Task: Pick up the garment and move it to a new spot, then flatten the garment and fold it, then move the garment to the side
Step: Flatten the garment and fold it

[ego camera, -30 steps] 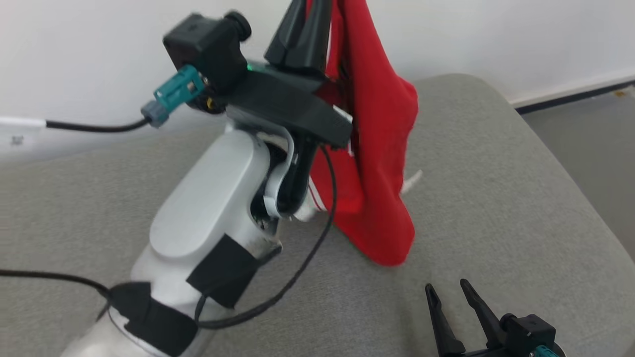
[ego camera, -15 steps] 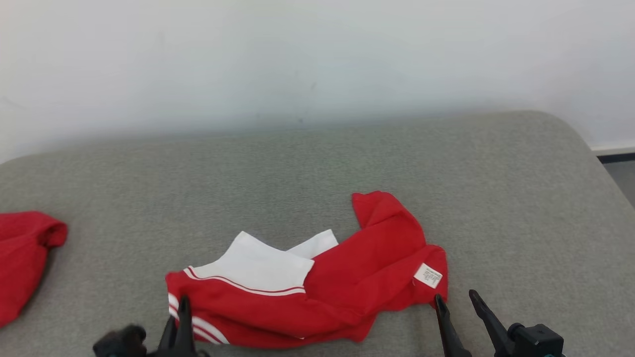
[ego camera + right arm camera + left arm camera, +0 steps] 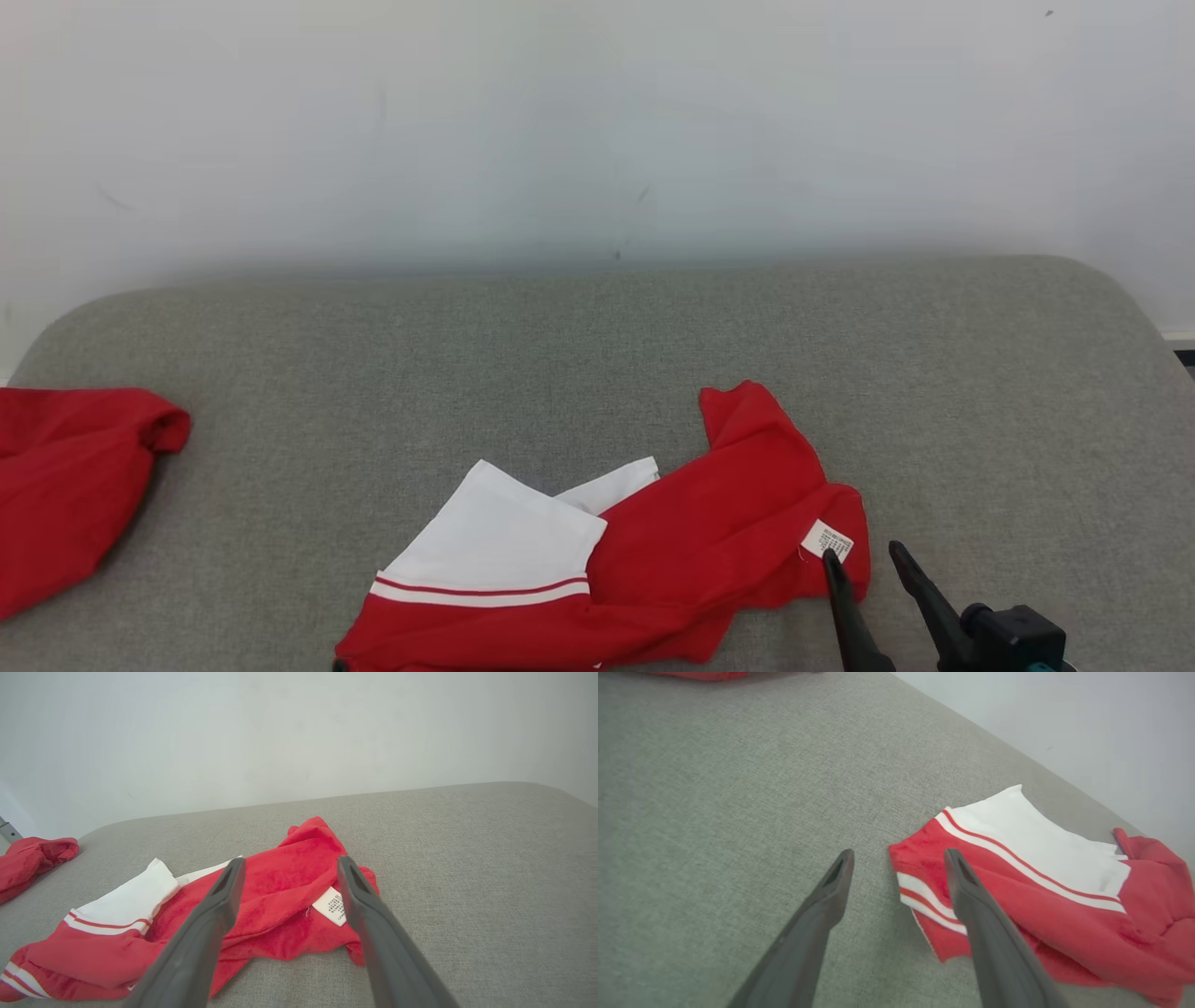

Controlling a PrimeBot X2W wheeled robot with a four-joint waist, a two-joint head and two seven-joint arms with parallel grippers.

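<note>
The left claw (image 3: 899, 855) and right claw (image 3: 289, 860) stand apart, empty; the garment (image 3: 709, 551), lower centre, looks limp and light, best pinched at hem corners.

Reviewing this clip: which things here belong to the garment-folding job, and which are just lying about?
Part of the job:
- crumpled red-and-white fabric garment, lying mid-surface
- left gripper, open, at its striped end
- right gripper, open, near its white label

Just lying about:
- second red fabric bundle, far left, probably not this job's
- grey padded surface
- white wall
</note>
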